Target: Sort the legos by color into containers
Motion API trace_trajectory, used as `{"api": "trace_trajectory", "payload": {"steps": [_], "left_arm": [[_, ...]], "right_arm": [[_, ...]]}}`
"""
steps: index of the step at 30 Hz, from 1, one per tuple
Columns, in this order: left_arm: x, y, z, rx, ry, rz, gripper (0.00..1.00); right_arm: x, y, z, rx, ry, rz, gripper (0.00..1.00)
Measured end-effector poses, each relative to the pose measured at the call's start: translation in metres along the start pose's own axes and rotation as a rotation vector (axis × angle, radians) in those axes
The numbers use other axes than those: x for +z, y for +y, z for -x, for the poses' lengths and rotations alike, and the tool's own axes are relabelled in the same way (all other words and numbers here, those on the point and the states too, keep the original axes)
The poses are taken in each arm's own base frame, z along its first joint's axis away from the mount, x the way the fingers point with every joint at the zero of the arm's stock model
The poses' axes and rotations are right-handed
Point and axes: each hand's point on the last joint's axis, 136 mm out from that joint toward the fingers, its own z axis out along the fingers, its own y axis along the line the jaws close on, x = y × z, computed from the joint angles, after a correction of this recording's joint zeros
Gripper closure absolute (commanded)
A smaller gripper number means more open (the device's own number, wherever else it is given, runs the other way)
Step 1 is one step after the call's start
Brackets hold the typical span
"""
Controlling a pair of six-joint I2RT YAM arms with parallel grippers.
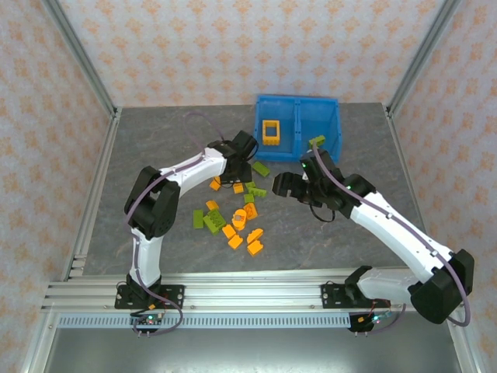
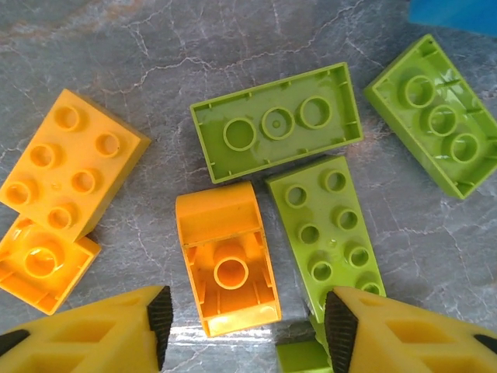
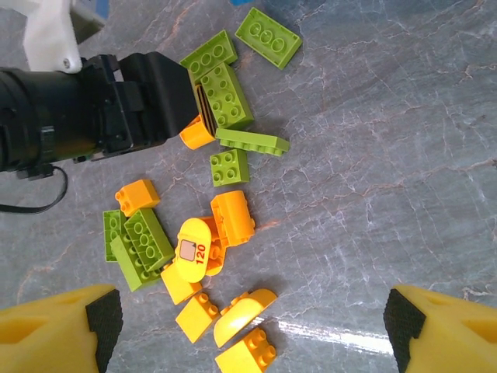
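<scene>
My left gripper (image 2: 245,318) is open, low over the table (image 1: 155,140) near the lego pile's far end (image 1: 237,185). An upside-down orange curved lego (image 2: 225,268) lies between its fingers, clear of both. Green legos (image 2: 276,123) (image 2: 330,225) and orange ones (image 2: 70,163) lie around it. My right gripper (image 3: 248,318) is wide open and holds nothing, high over the mixed orange and green legos (image 3: 198,249), right of the pile (image 1: 289,186). The containers are one blue bin (image 1: 299,103): an orange-yellow frame piece (image 1: 271,132) lies in the left one, a green lego (image 1: 317,141) at the right one's front wall.
The pile of loose legos (image 1: 233,221) spreads over the middle of the grey table. My left arm (image 3: 85,101) reaches in over its far-left part. Metal posts (image 1: 78,54) and patterned walls close in the table, and a rail (image 1: 256,291) runs along the near edge.
</scene>
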Motion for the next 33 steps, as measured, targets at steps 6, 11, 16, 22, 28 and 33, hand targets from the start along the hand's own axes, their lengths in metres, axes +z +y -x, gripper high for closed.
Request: {"api": "trace_trajectory", "payload": {"steps": [6, 11, 16, 22, 28, 33], "left_arm": [[0.002, -0.001, 0.002, -0.013, -0.007, -0.005, 0.31], [0.013, -0.001, 0.0, -0.012, 0.0, 0.0, 0.36], [0.026, 0.0, -0.005, -0.015, 0.019, 0.012, 0.41], [0.027, -0.002, -0.003, -0.03, 0.006, 0.001, 0.54], [0.026, -0.001, -0.004, -0.032, -0.01, -0.008, 0.55], [0.023, 0.01, -0.008, -0.032, -0.016, 0.01, 0.49]], "right_arm": [[-0.001, -0.002, -0.002, 0.003, 0.007, -0.008, 0.11], [-0.001, -0.005, -0.003, 0.004, 0.009, -0.021, 0.11], [-0.003, -0.007, -0.003, 0.005, 0.004, -0.029, 0.11], [-0.004, -0.008, -0.003, 0.012, 0.003, -0.034, 0.11], [-0.004, -0.008, -0.003, 0.015, 0.002, -0.034, 0.11], [-0.003, -0.009, -0.004, 0.016, 0.006, -0.038, 0.11]]}}
